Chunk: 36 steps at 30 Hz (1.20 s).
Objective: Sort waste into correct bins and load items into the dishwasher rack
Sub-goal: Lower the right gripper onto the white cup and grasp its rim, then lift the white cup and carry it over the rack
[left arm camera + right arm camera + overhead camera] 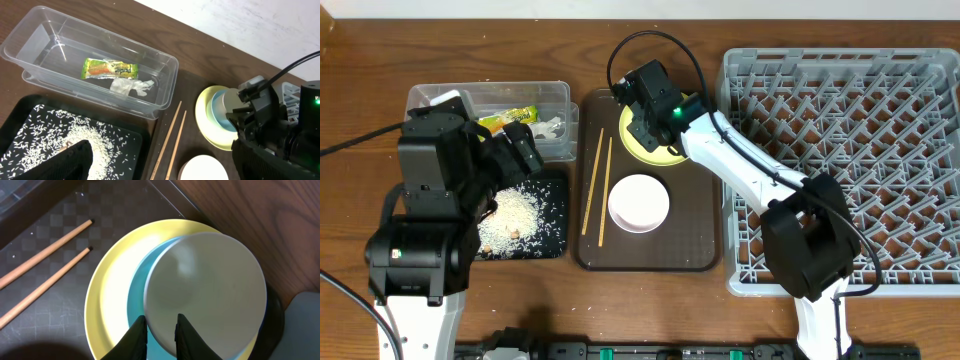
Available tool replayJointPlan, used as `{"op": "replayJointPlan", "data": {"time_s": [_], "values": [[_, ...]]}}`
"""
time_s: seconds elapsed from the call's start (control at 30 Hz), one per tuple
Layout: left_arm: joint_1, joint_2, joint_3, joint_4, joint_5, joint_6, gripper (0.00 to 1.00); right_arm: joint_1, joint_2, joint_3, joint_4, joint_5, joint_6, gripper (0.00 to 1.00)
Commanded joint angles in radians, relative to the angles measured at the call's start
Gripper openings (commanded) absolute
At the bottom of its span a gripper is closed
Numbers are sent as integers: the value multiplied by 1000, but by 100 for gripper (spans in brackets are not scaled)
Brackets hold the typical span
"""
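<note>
- The left gripper (520, 160) hangs over the shallow black rectangular tray (555, 245), which holds a scatter of pale beige rice-like food scraps (515, 215). Both dark fingers show in the wrist view, and it is wide open.
- Just right of that tray, the larger brown serving tray (690, 230) carries a round white bowl (639, 202) at its middle. Two thin wooden chopsticks (592, 185) lie side by side to the bowl's left.
- Farther back on the brown tray sits the round yellow plate (107, 290), with the light blue bowl (136, 287) on it and the small white cup (205, 285) inside the bowl.
- The right gripper (160, 322) is at the cup, its fingers drawn close together with the cup's rim between them.
- Behind the black tray, the clear plastic rectangular tub (165, 87) holds the yellow-green printed snack wrapper (109, 69) and the crumpled white paper napkin (131, 86).
- The large square grey plastic rack (840, 120) stands right of the brown tray.
</note>
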Motion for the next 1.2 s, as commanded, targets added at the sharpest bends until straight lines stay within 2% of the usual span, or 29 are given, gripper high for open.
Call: {"op": "replayJointPlan", "data": {"time_s": [0.0, 0.07, 0.23, 0.4, 0.7, 0.77, 0.9, 1.0, 1.17], "values": [[4, 6, 14, -1, -2, 9, 91, -4, 14, -7, -12, 15, -36, 21], [4, 6, 14, -1, -2, 9, 91, -6, 14, -7, -19, 16, -47, 24], [4, 6, 14, -1, -2, 9, 91, -9, 14, -7, -19, 16, -50, 24], [4, 6, 14, -1, -2, 9, 91, -9, 14, -7, -23, 15, -50, 18], [4, 6, 14, -1, -2, 9, 91, -10, 14, -7, -23, 16, -50, 15], [4, 6, 14, -1, -2, 9, 91, -9, 14, -7, -23, 16, -50, 10], [4, 6, 14, -1, -2, 9, 91, -9, 14, -7, -21, 19, -50, 10], [4, 6, 14, -1, -2, 9, 91, -9, 13, -7, -19, 19, -50, 1], [4, 6, 14, -1, -2, 9, 91, -5, 5, -6, -19, 19, -50, 1]]}}
